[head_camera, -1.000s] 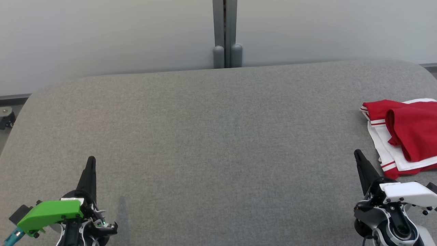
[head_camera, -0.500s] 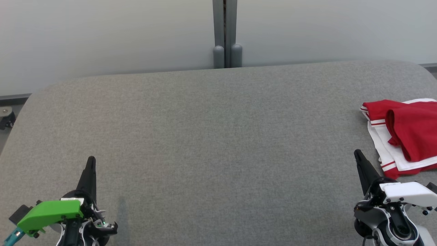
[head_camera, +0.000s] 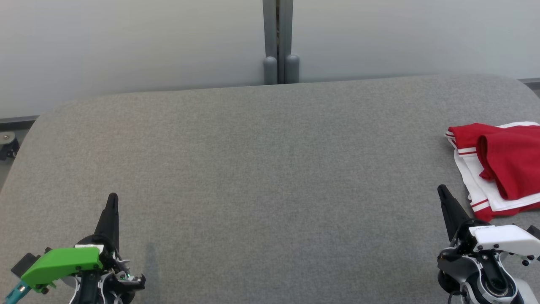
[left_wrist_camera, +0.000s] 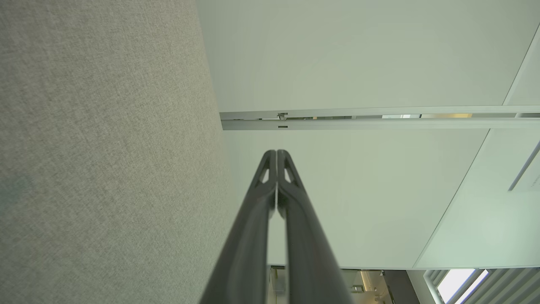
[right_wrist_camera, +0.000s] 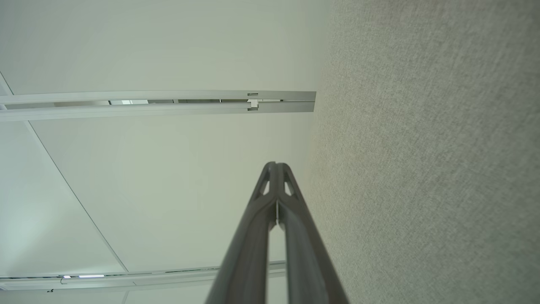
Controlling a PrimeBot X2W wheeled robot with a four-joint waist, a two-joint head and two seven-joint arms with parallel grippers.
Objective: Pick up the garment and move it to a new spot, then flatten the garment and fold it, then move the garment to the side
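The garment (head_camera: 502,166), red with white panels and stripes, lies folded in a loose heap at the right edge of the grey table (head_camera: 261,169), partly cut off by the frame. My right gripper (head_camera: 441,190) rests at the lower right, just left of the garment's near corner and apart from it, shut with nothing in it. At the lower left my left gripper (head_camera: 112,197) is shut and empty, far from the garment. Each wrist view shows its own tips pressed together, the left gripper (left_wrist_camera: 276,153) and the right gripper (right_wrist_camera: 275,164).
A pale wall with a grey vertical post (head_camera: 278,42) stands behind the table's far edge. The table's corners are rounded. A small caster (head_camera: 7,145) shows on the floor past the left edge.
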